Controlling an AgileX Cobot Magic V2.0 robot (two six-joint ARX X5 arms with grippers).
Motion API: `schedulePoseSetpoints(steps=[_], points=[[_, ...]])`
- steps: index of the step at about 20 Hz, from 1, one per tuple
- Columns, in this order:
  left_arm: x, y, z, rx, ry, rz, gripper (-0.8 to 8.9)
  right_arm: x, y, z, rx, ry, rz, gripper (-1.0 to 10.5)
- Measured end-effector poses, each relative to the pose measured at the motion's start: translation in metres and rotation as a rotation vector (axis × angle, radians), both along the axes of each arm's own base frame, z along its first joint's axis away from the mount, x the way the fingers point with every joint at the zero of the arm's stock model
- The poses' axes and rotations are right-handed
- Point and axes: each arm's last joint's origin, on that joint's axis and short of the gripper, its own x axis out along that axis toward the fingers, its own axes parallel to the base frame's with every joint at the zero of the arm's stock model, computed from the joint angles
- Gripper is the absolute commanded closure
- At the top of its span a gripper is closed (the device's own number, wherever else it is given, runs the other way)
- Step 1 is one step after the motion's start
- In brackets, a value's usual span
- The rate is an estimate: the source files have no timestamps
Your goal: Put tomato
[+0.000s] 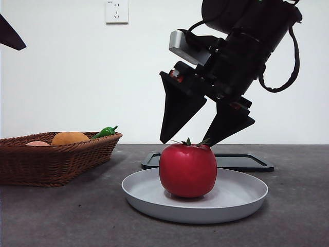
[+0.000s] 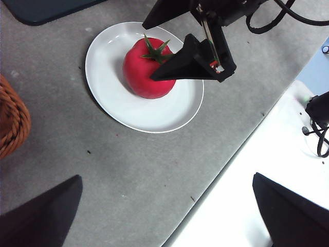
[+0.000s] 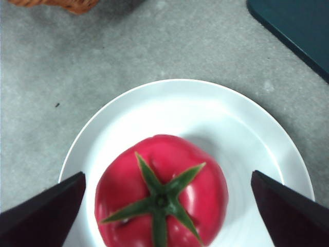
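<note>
Tomato [image 1: 188,170] rests upright on the plate [image 1: 241,204]; right gripper [image 1: 188,140] hangs just above it, jaws spread and empty. Grasp not yet made; the right gripper is closing in on the tomato. Left gripper [image 2: 164,211] waits, open.

— What colour is the tomato [image 1: 187,171]?
— Glossy deep red, with a dark green star-shaped stem.
— And the plate [image 1: 241,201]?
— Plain white, no pattern. The table [image 1: 77,216] is mottled grey.
— The basket [image 1: 51,162]?
— Brown woven wicker. In it, an orange fruit [image 1: 70,137], a pale pink one [image 1: 37,143] and a green pepper [image 1: 105,131].
— The tray [image 1: 247,162]?
— Dark, blackish teal.
— The gripper [image 1: 186,140]?
— Black, with a silver-grey block higher up.
</note>
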Motion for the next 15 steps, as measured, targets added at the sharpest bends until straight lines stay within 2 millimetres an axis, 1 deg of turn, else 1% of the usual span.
schedulePoseSetpoints(steps=[2, 7, 9, 10, 12, 13, 15], points=[[0.0, 0.0, 0.0, 0.0, 0.0, 0.0, 2.86, 0.001, 0.002, -0.004, -0.004, 0.005, 0.003, 4.3], [0.0, 0.0, 0.0, 0.0, -0.001, 0.0, 2.86, 0.006, 0.006, -0.025, -0.042, 0.058, 0.004, 4.3], [0.0, 0.0, 0.0, 0.0, -0.001, 0.0, 2.86, 0.007, 0.006, -0.027, -0.047, 0.065, 0.004, 4.4], [0.0, 0.0, 0.0, 0.0, -0.001, 0.0, 2.86, 0.007, 0.006, -0.027, -0.05, 0.068, 0.004, 4.9], [0.0, 0.0, 0.0, 0.0, -0.001, 0.0, 2.86, 0.005, 0.007, -0.028, -0.055, 0.074, 0.006, 7.3], [0.0, 0.0, 0.0, 0.0, -0.001, 0.0, 2.86, 0.005, 0.007, -0.028, -0.054, 0.076, 0.009, 8.1], [0.0, 0.0, 0.0, 0.0, -0.001, 0.0, 2.86, 0.005, 0.007, -0.028, -0.054, 0.078, 0.012, 8.3]])
